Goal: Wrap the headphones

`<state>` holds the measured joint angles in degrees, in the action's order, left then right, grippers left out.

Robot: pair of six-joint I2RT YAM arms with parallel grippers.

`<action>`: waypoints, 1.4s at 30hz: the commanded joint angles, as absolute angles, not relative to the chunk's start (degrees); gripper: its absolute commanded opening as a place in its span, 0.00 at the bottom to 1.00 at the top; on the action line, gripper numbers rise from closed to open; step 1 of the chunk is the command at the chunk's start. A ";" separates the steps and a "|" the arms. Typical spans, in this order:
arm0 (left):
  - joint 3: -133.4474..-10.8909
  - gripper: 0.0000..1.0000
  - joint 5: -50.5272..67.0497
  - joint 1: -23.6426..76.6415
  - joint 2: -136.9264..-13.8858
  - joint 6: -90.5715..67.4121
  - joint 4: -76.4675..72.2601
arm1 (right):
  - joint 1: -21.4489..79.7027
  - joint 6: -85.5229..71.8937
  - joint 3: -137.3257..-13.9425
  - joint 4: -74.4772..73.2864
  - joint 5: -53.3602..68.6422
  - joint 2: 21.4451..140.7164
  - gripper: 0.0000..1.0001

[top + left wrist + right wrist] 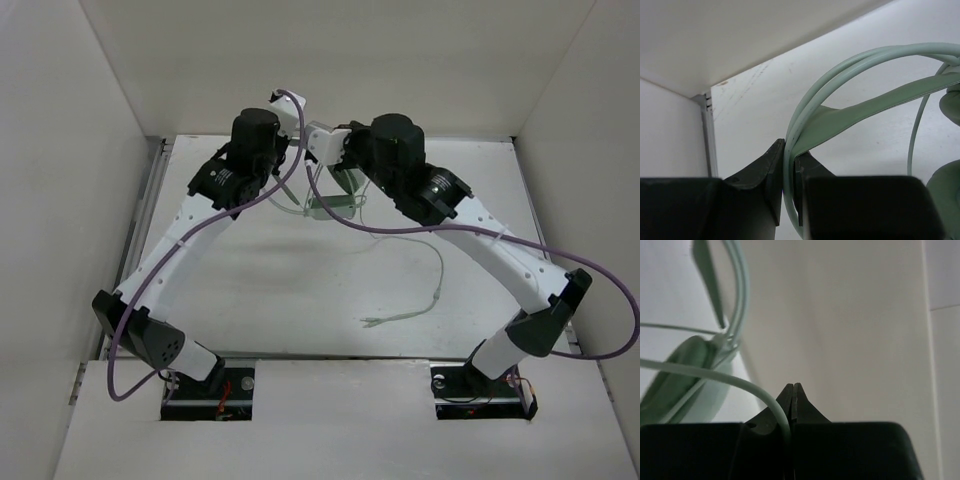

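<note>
Headphones (865,111) between the closed left fingers (765,175)

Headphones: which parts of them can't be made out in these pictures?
- Top view: headphones mostly hidden behind both wrists; cable end too small.
- Left wrist view: earcup cut off by right edge; headband hidden inside left pincer.
- Right wrist view: close parts blurred; cable hidden inside right pincer.

Right end effector (792,391) pinched tight on cable (715,373) of the headphones (670,390); earcup (690,357) blurry at left, headband (741,285) above it.
</note>
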<state>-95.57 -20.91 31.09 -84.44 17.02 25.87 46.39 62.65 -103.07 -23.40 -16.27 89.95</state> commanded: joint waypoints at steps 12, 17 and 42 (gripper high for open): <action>-98.61 0.00 2.01 33.35 -73.22 7.74 26.80 | 36.70 59.34 -103.88 -11.95 -15.04 92.37 0.00; -99.93 0.00 6.23 32.83 -72.42 6.16 28.30 | 33.54 51.88 -106.43 -16.16 -8.99 92.46 0.05; -128.75 0.00 21.79 28.79 -81.82 -10.45 32.79 | 22.72 -28.00 -89.75 6.38 60.02 90.44 0.18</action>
